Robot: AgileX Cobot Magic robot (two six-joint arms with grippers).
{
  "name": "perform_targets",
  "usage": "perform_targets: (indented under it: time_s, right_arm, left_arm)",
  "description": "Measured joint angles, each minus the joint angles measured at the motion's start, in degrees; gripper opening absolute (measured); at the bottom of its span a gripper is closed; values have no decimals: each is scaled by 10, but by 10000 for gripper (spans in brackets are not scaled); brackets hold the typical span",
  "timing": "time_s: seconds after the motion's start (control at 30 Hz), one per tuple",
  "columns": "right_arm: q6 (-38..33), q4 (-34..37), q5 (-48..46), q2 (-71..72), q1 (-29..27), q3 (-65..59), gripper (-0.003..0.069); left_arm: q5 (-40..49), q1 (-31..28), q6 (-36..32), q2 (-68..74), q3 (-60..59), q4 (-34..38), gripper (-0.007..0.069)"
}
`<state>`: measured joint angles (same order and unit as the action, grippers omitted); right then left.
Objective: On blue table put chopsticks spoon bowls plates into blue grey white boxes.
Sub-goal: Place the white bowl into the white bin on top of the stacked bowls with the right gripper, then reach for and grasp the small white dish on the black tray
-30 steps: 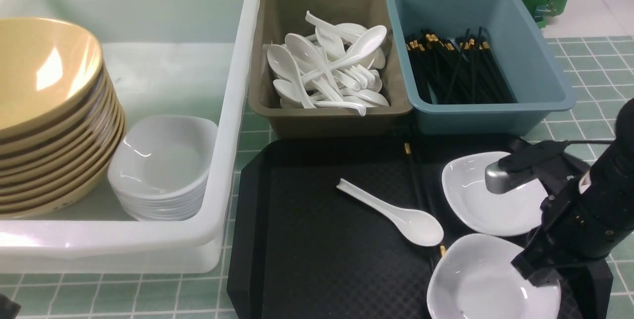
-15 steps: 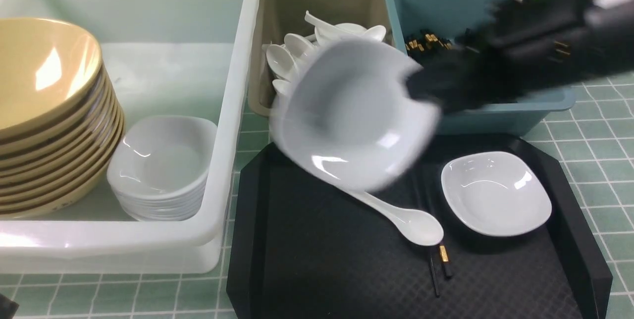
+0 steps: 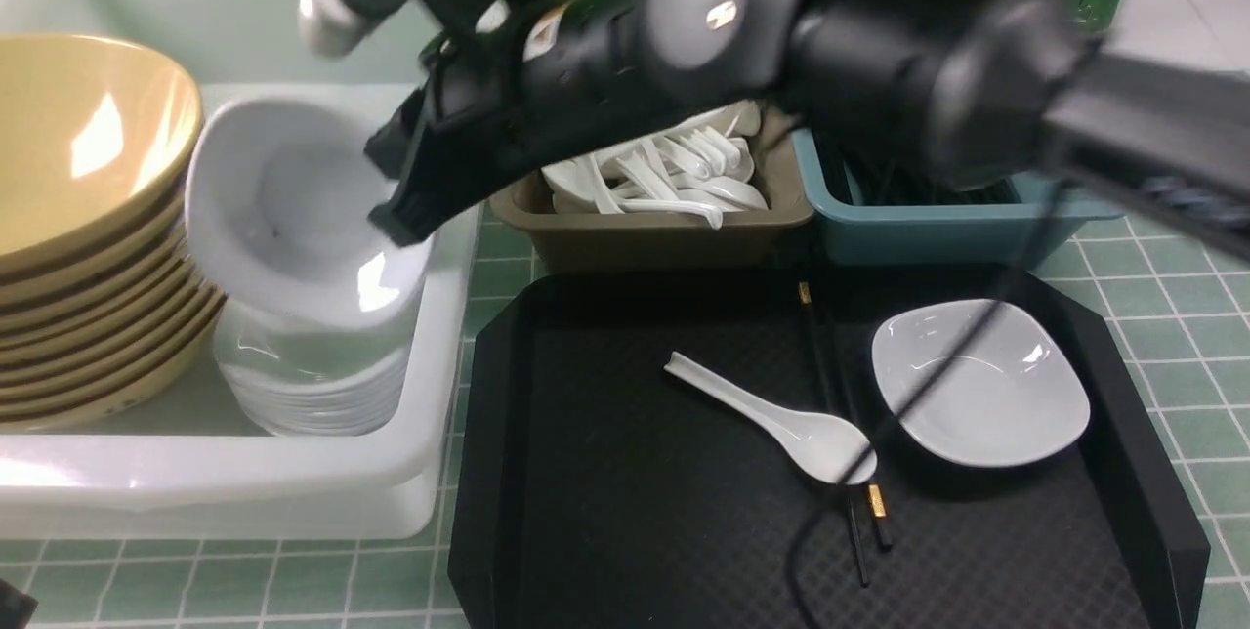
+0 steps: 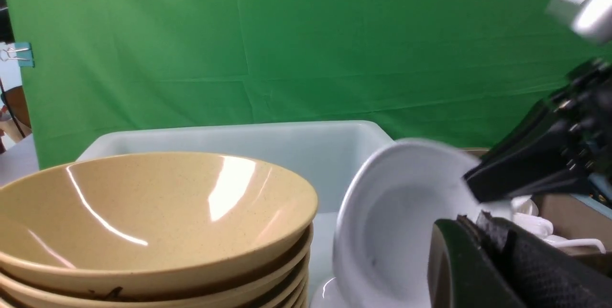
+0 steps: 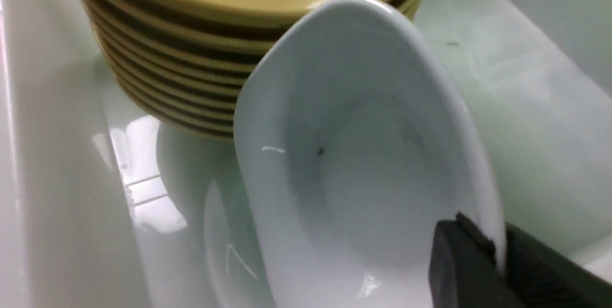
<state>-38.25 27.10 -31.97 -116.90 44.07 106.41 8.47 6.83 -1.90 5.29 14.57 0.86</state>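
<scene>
Plate-stacking step: right pincer pinches the rim of a tilted white plate over the plate stack inside the white tub at frame left, left pincer pressed together, so next likely comes lowering, levelling, releasing.

1. Right arm: glossy black, thick rounded joints
2. Joint cap: round, grey, small brass mark at its centre
3. Wrist cylinder: silver, blurred
4. Cable: thin, black
5. Right gripper: flat black fingers with textured pads
</scene>
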Motion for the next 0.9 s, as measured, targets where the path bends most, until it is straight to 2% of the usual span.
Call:
perform_targets:
  time_s: [0.07,0.2,0.27,0.4,0.47,0.6,0.7,0.77,0.8,0.83,0.87,0.9]
  right_arm:
    - [-7,1,-13,-14,1,11,113]
    - [-10,-9,-29,-30,1,16,209]
    - [-10,-18,-43,-26,0,20,300]
    - [-2,-77,-112,9,-6,42,379]
    - [37,-133,-166,46,-17,60,391]
    - [146,-257,-278,129,-56,83,373]
    - [187,-325,-352,163,-96,79,337]
    - [233,-367,-381,188,-181,35,271]
    - [236,-368,-382,188,-189,30,271]
    - [259,-370,-382,191,-249,-25,223]
    - [264,-360,-382,192,-285,-62,206]
    - [264,-356,-382,192,-292,-62,202]
  left_arm:
    - [0,0,0,0,0,-2,5]
    - [0,0,0,0,0,-3,5]
    - [0,0,-1,0,0,-4,5]
    - [4,0,-1,0,0,-4,5]
    - [6,0,-1,0,0,-4,5]
    - [6,0,-1,0,0,-4,5]
    - [6,0,-1,0,0,-4,5]
    - [2,0,-1,0,-1,-4,5]
    - [2,0,-1,0,-1,-4,5]
    - [0,0,-1,0,-1,-4,5]
    - [-1,0,-1,0,-1,-4,5]
    - [-1,0,-1,0,-1,-4,5]
